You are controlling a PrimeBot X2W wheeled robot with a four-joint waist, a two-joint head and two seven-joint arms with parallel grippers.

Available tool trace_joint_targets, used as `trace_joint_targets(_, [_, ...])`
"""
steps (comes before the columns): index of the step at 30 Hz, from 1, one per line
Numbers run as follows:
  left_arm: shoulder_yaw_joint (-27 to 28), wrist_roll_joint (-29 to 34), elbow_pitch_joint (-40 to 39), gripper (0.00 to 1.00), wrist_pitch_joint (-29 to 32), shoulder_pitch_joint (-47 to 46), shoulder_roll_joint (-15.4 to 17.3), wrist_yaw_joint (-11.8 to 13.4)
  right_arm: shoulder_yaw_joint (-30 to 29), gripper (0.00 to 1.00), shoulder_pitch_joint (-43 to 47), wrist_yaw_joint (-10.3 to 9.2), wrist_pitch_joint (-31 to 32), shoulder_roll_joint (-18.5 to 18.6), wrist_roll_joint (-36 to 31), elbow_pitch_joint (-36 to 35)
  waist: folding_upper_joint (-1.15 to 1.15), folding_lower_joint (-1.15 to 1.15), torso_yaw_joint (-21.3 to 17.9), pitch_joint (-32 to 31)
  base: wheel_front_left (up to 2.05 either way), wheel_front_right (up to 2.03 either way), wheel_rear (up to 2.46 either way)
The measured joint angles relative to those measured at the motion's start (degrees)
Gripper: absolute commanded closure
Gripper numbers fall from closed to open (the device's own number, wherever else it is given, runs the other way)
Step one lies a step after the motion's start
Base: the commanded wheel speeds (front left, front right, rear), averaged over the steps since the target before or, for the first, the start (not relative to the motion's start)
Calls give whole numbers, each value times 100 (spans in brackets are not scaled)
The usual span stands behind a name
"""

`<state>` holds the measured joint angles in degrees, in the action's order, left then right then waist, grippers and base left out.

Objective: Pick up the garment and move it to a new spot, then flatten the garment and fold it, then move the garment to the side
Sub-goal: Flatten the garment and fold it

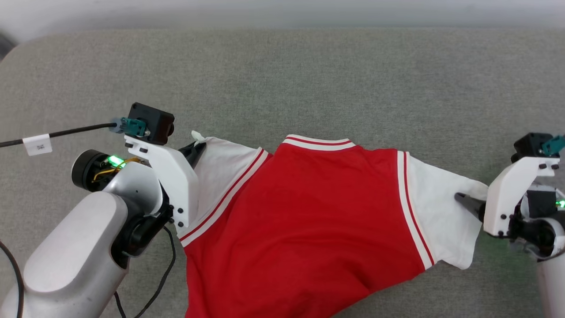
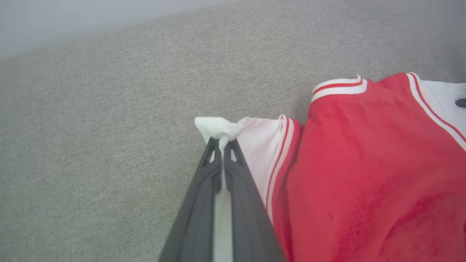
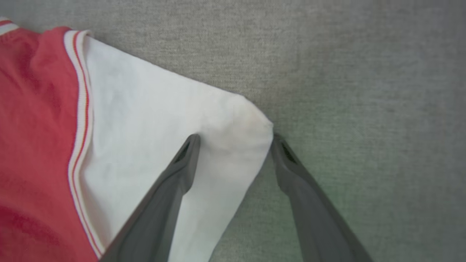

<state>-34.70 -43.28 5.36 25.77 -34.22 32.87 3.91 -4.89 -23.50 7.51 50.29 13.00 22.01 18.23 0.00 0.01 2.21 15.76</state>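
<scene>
- grey fabric surface [image 1: 282,79]: bare along its far edge.
- garment [image 1: 309,207]: red, plain side up, spread over the near middle of the surface, striped collar toward the far edge, white sleeves reaching out to either side.
- left tool [image 2: 221,142]: pinched shut on the tip of one white sleeve.
- right tool [image 3: 236,140]: spread wide, straddling the other sleeve's corner, gripping nothing.
</scene>
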Motion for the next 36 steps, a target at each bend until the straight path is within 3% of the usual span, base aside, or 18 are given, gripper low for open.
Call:
trace_joint_targets(2, [-3, 16, -22, 100, 1, -4, -3, 14, 32, 0, -158, 0, 98, 51, -26, 216, 0, 0, 50, 83, 0, 0, 0])
trace_joint_targets(3, [-5, 16, -27, 100, -23, -8, -23, 16, 58, 15, -313, 1, 316, 74, 23, 439, 0, 0, 115, 159, 0, 0, 0])
trace_joint_targets(4, [-4, 16, -26, 100, -26, -9, -24, 19, 54, 62, -351, 1, 379, 79, 32, 488, 0, -1, 129, 173, 0, 0, 0])
trace_joint_targets(5, [-3, 16, -21, 100, -33, -9, -23, 22, 54, 100, -378, 1, 414, 82, 53, 523, 0, -1, 135, 179, 0, 0, 0])
trace_joint_targets(14, [56, -32, 32, 100, -115, 22, 62, 71, 338, 100, -485, -1, 347, 157, 256, 686, 0, 0, 62, 18, 0, 0, 0])
trace_joint_targets(22, [328, 157, 75, 100, -477, -49, 225, 324, 599, 100, -661, -1, -154, 521, 222, 121, 0, 0, -63, -427, 0, 0, 0])
trace_joint_targets(36, [797, 303, 902, 100, -864, -1285, 225, 468, 480, 100, -1852, 0, -383, 859, -144, -521, 0, 0, -292, -1232, 0, 0, 0])
